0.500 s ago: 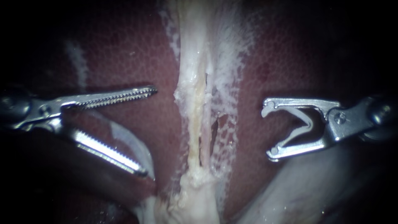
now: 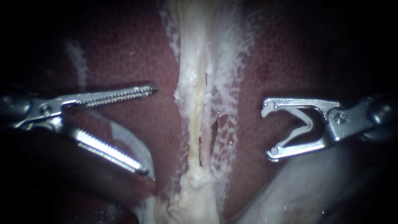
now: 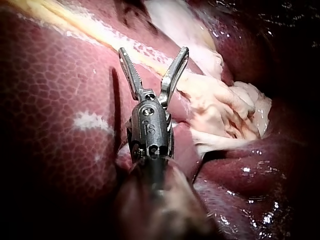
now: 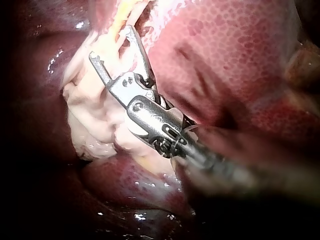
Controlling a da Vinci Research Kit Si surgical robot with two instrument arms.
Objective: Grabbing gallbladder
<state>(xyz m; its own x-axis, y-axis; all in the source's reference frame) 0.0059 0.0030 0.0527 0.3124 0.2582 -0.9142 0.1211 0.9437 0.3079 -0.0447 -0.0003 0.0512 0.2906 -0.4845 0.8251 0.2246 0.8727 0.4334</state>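
Hovering to the left of the midline, the left instrument (image 2: 149, 129), a thin steel shaft ending in two long serrated jaws, holds them spread wide with nothing gripped. The upper jaw lies level over the mottled dark-red liver (image 2: 124, 54). The lower jaw angles down along a smooth greyish fold of tissue (image 2: 130, 143); whether it touches the fold I cannot tell.

A cream-white cord of stringy tissue (image 2: 195, 108), whose whitish upper part I take for the gallbladder, runs down the centre and ends in a pale, lumpy mass at the near end of the field. How far the mass extends into the grey folds on either side is unclear. In the left wrist view the left instrument (image 3: 153, 50) has the same pale mass (image 3: 220, 105) just beside its jaws rather than between them. The wide spread reads as preparation for a broad bite, and the grab is not yet made.

The right instrument (image 2: 268, 131), a steel tool with hooked jaw tips, stands off on the opposite side of the cord. Its jaws are parted around a white V-shaped clip (image 2: 295, 133) seated between them, so it looks parked clear of the left side's approach. In its own wrist view the right instrument (image 4: 111, 42) points at the cord above the pale mass, touching nothing that I can confirm.
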